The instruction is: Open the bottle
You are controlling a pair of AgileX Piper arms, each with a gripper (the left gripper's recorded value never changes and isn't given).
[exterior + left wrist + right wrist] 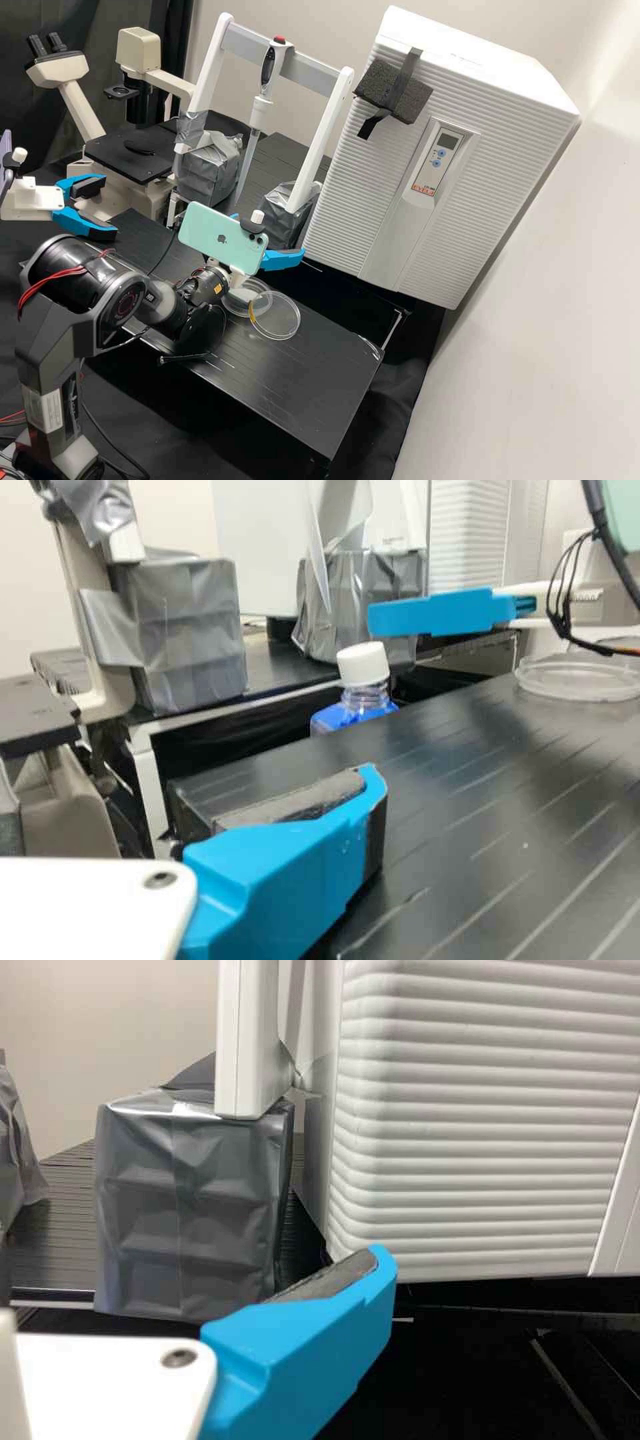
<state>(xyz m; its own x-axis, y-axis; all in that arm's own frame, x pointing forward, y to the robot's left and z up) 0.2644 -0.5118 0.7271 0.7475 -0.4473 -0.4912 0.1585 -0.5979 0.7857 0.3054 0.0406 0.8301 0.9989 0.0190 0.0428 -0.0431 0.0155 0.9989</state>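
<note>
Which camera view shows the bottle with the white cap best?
The left wrist view: the bottle stands upright beyond the black bench, white cap on, blue below. In the high view the mint-green phone seems to cover it.

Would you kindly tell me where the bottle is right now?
In the left wrist view, the white-capped bottle stands upright just beyond the black bench's far edge, in front of a grey taped block.

Clear bottle, blue label, white cap on, upright behind the bench edge
</note>
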